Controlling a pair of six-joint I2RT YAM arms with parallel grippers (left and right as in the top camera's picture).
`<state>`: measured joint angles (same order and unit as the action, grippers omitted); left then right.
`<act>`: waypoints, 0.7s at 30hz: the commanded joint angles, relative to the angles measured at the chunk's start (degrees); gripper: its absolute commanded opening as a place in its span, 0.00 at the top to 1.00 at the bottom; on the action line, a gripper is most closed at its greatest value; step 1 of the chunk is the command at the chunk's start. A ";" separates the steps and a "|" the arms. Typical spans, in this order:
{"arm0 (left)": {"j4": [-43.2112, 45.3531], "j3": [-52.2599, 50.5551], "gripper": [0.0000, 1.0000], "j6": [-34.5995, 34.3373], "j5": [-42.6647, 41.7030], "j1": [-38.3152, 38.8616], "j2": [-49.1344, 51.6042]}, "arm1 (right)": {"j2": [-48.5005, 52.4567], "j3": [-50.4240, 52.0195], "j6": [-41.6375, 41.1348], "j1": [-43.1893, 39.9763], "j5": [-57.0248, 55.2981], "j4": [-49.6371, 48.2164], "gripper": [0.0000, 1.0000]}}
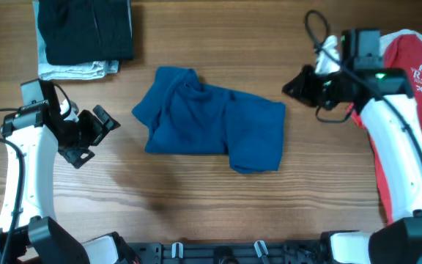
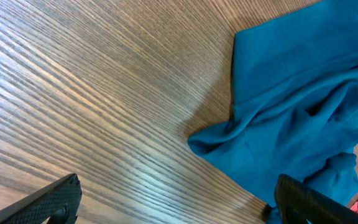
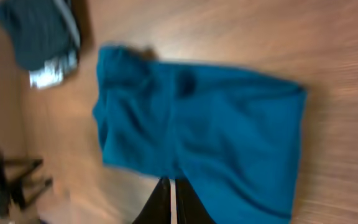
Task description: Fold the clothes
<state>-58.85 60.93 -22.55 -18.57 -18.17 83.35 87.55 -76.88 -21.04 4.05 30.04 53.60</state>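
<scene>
One red T-shirt [image 1: 403,56] partly off-frame

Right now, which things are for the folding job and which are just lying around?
For the job: blue shirt, crumpled in the middle; red shirt, right edge; folded dark and white pile, far left corner.
Just lying around: nothing.

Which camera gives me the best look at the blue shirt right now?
Overhead: the blue shirt shows whole and sharp there, loosely folded, with every edge in frame. The left wrist view catches only a rumpled part of it. The right wrist view takes in nearly all of it, but blurred.
</scene>
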 commanded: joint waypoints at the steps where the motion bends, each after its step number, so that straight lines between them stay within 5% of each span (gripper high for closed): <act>1: -0.02 -0.28 0.00 1.14 -0.72 -0.42 -0.46 | 2.51 9.03 1.53 5.42 2.29 -3.13 0.96; 7: -0.35 -0.28 0.00 1.14 -0.72 -0.42 -0.46 | 5.40 30.14 -8.39 9.92 10.27 -27.87 0.96; 15: -0.79 -0.28 0.00 1.16 -0.70 -0.42 -0.46 | 15.21 35.50 -14.19 7.19 -1.81 -29.29 0.96; 19: -0.59 -0.28 0.00 1.16 -0.72 -0.42 -0.46 | 10.60 32.65 -11.28 2.21 -0.66 -28.96 0.94; 21: -1.01 -0.28 0.00 1.16 -0.72 -0.42 -0.46 | 5.88 29.00 -11.28 -0.11 -0.44 -27.19 0.86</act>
<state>-59.59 60.90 -22.55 -18.59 -18.17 83.35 97.25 -44.40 -32.95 6.72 37.32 25.26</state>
